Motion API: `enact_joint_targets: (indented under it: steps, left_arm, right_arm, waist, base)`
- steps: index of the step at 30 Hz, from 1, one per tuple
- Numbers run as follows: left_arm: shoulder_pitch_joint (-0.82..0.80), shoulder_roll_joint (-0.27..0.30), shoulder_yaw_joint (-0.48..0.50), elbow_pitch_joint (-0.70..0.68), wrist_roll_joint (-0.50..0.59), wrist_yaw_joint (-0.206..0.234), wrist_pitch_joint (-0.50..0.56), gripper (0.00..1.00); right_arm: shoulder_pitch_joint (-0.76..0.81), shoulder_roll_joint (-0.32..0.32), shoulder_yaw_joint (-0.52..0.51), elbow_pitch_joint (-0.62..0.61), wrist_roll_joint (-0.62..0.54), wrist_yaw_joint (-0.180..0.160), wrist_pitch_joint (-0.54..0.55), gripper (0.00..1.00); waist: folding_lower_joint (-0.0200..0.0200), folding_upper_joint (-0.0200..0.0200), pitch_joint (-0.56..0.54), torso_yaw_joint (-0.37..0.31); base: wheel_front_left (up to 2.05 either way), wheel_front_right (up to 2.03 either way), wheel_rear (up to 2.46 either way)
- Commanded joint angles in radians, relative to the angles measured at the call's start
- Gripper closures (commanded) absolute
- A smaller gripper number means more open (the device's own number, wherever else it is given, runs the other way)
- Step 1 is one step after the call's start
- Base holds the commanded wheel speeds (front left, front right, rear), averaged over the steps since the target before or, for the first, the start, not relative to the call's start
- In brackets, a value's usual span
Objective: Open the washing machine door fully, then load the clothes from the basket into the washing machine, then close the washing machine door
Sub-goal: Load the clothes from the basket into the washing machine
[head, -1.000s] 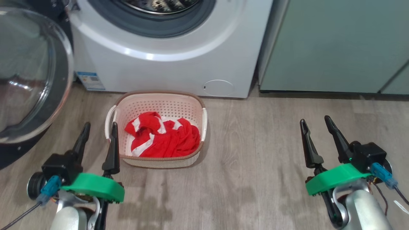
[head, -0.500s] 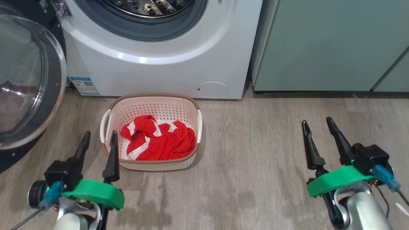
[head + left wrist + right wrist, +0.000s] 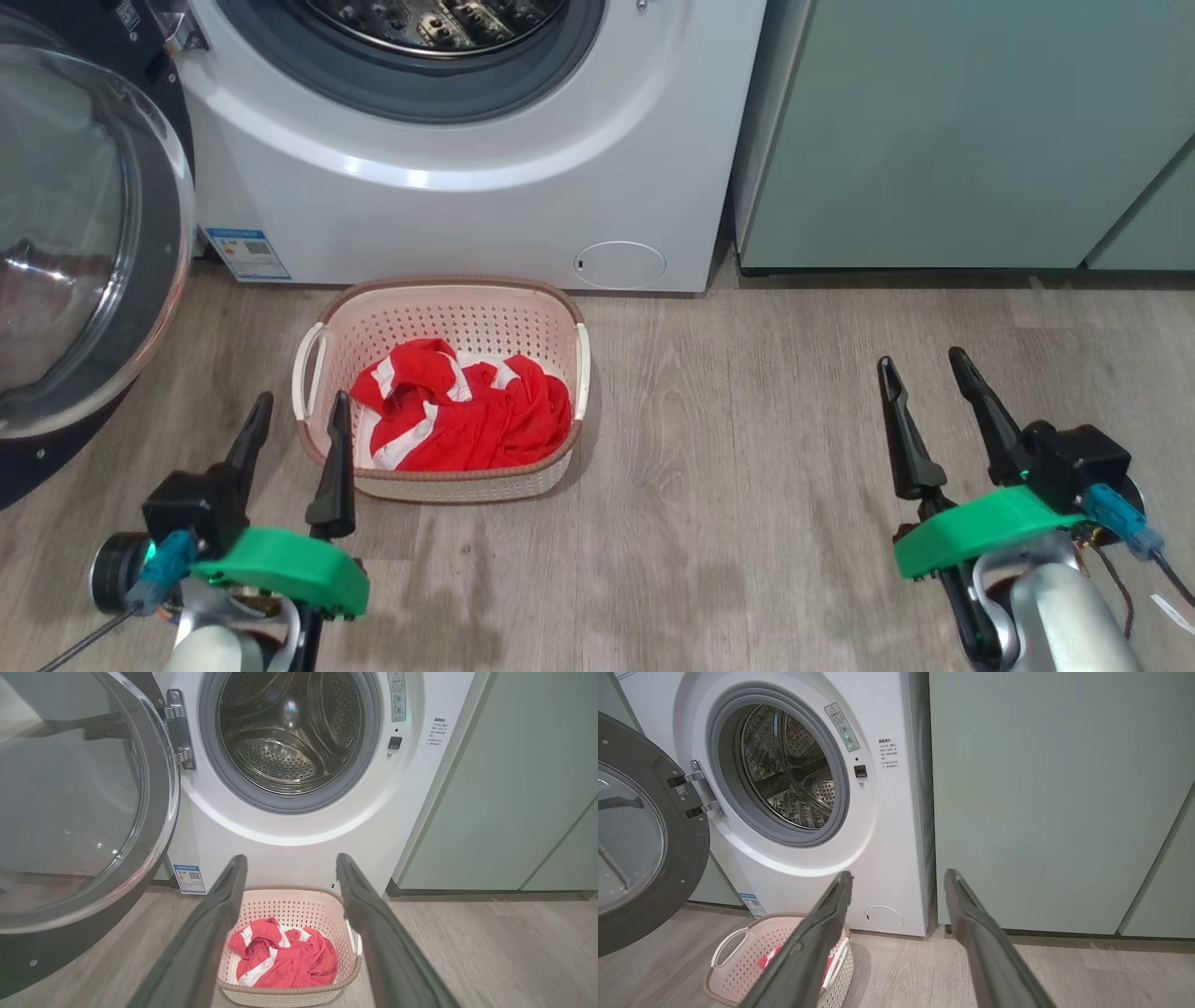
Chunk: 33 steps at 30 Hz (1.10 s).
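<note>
- Washing machine door (image 3: 56, 243) — swung wide left, leaving drum (image 3: 289, 732) reachable.
- Clothes (image 3: 462, 420) — red, heaped in basket (image 3: 448, 313) on floor (image 3: 747, 420), just before washing machine (image 3: 467, 224).
- Left claw (image 3: 302, 399), right claw (image 3: 921, 359) — both wide, empty; left nearest basket.

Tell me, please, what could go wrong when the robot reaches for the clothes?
The clothes lie bunched in one heap; a pinch may lift only part and trail the rest.
The left pincer might snag the basket rim and drag it.
The open washing machine door stands near that arm; a lift could knock it.
</note>
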Motion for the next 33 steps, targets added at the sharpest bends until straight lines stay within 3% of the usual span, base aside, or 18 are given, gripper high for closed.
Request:
enact_joint_targets:
  steps: [1,10,25,33]
  left_arm:
    - [-0.038,0.016,0.026,-0.027,0.005,0.009,-0.004,0.0]
    - [-0.04,0.024,0.017,-0.021,0.003,0.014,-0.003,0.0]
    - [-0.049,0.031,0.003,-0.021,-0.015,0.006,-0.01,0.0]
    - [-0.05,0.035,-0.004,-0.024,-0.014,0.013,-0.019,0.0]
  right_arm:
    - [-0.027,0.002,0.023,-0.028,0.008,0.0,-0.009,0.0]
    - [-0.028,0.002,0.024,-0.028,0.01,0.0,-0.009,0.0]
    - [-0.031,0.002,0.025,-0.024,0.015,0.0,-0.01,0.0]
    - [-0.034,0.002,0.032,-0.019,0.016,0.0,-0.01,0.0]
  waist:
    - [0.0001,0.0,-0.002,0.0]
    - [0.0001,0.0,-0.004,-0.001]
    - [0.0001,0.0,0.003,-0.004]
    - [0.0001,0.0,0.006,-0.002]
  base:
    - [0.0,0.0,0.0]
    - [0.56,-0.56,0.0]
    - [1.86,-1.86,0.0]
    - [1.04,-1.04,0.0]
